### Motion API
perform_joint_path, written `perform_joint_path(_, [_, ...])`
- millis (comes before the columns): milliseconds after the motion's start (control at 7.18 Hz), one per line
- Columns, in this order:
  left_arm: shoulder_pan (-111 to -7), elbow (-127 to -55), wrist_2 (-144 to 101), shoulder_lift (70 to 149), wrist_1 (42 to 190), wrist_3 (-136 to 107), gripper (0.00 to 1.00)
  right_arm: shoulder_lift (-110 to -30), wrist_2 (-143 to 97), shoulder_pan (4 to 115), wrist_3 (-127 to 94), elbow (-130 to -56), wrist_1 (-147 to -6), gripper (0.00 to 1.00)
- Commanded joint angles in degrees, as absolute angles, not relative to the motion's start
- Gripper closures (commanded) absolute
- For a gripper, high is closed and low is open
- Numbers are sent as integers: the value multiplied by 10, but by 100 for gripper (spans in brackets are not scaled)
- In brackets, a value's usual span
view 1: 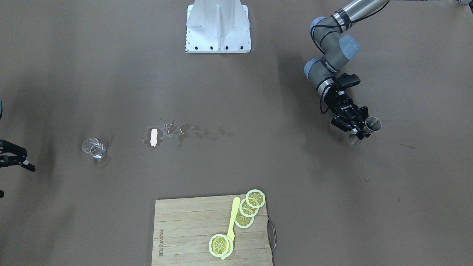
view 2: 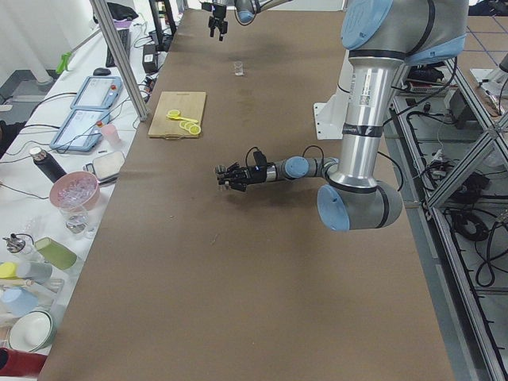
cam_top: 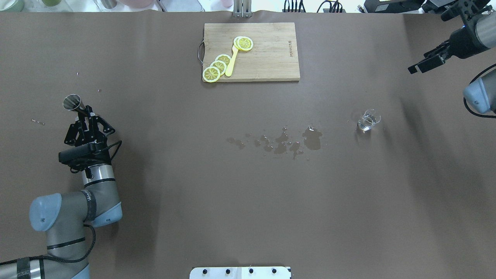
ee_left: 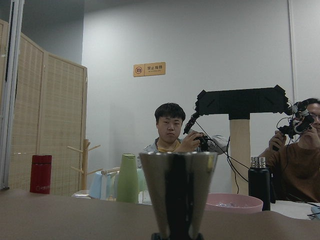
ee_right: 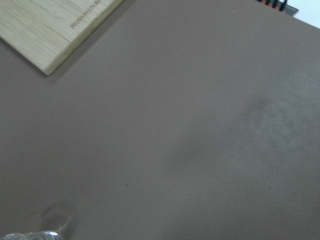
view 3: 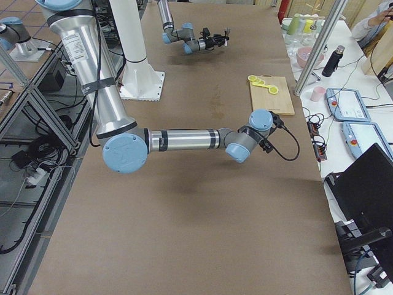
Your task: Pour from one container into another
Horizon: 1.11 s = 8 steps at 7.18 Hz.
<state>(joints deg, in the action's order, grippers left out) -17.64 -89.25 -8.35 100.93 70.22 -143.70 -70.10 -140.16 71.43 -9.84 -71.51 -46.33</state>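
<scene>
Near the left end of the table (cam_top: 217, 201), my left tool (cam_top: 86, 113) grips the steel jigger (cam_top: 73, 102); right tool (cam_top: 426, 62) hangs open, well apart from the glass cup (cam_top: 368, 121) beside a puddle (cam_top: 312, 139).

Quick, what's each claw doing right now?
Left claw: shut on the steel jigger.
Right claw: open, holding nothing.

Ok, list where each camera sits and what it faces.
Front-facing: across the table, facing the base; left arm holds the jigger.
Overhead: above the table, looking down; both arms, glass.
Left: table's left end; left arm near.
Right: table's right end; right arm near.
Left wrist: level, past the jigger at people.
Right wrist: down at table, board corner.
Front-facing and overhead share board, spill.
</scene>
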Motion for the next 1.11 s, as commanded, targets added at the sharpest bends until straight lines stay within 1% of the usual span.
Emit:
perform_joint_path(0, [-175,-890,-83,1010,701,-1437,100,-715,-1406,742,-98,-758,-647,0])
perform_joint_path(139, [-173,-891,-83,1010,701,-1438,100,-716,-1412,762,-94,-785,-755,0])
perform_joint_path(278, [-171,-891,-83,1010,701,-1438,100,-722,-1402,767,-94,-796,-803,0])
perform_joint_path(557, [-168,-890,-83,1010,701,-1438,100,-772,-1378,795,-94,-790,-810,0])
perform_joint_path(835, [-164,-891,-83,1010,700,-1437,100,-844,-1346,816,-90,-798,-808,0])
perform_joint_path(975, [-163,-892,-83,1010,698,-1437,100,-853,-1342,827,-89,-799,-808,0])
